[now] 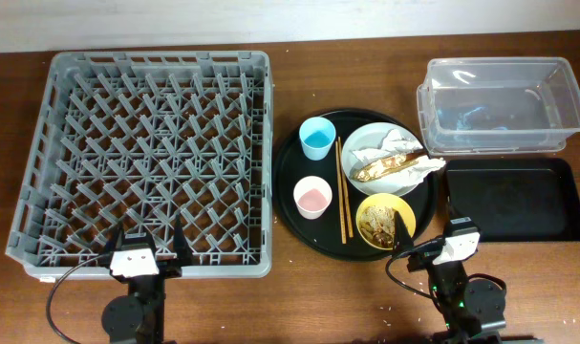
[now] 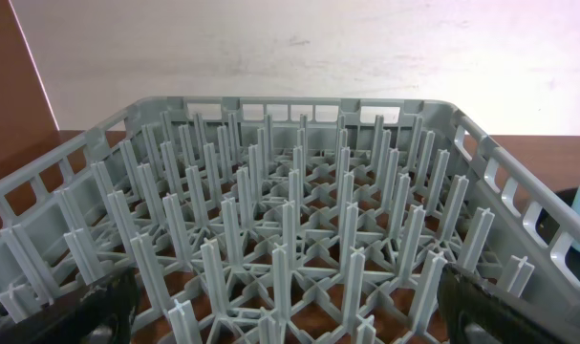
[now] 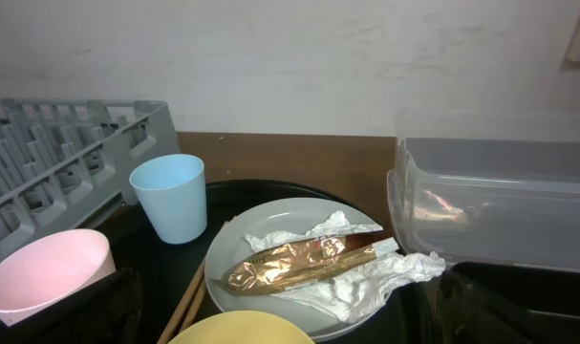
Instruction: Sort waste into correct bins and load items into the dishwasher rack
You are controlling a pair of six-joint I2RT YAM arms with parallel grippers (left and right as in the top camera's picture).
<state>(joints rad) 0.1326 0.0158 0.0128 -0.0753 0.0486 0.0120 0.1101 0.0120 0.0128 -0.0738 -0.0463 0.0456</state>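
Paper (image 3: 352, 287) lies on the plate (image 3: 230, 260), near the clear tub (image 3: 500, 196); left claw (image 1: 146, 247) and right claw (image 1: 429, 237) are wide open, empty. Pinch a loose edge, I think; lift slowly so nothing spills.

The large square grey plastic rack (image 1: 156, 59) fills the left of the wooden table (image 1: 366, 67). Its upright pegs leave only narrow slots from above, and its near wall lies beneath the left gripper (image 1: 144, 244). Its right wall almost touches the round black tray (image 1: 323, 241) — no passage there. The light-blue cup (image 1: 318, 137), pink cup (image 1: 311, 197), thin wooden chopsticks (image 1: 342, 191), grey-white round plate (image 3: 261, 222) and yellow bowl (image 1: 406, 212) crowd that tray, the bowl just before the right gripper (image 1: 428, 236). Open wood lies behind the tray and along the front edge — the clear plastic rectangular tub (image 1: 500, 69) and shallow black rectangular tray (image 1: 514, 201) close off the right.
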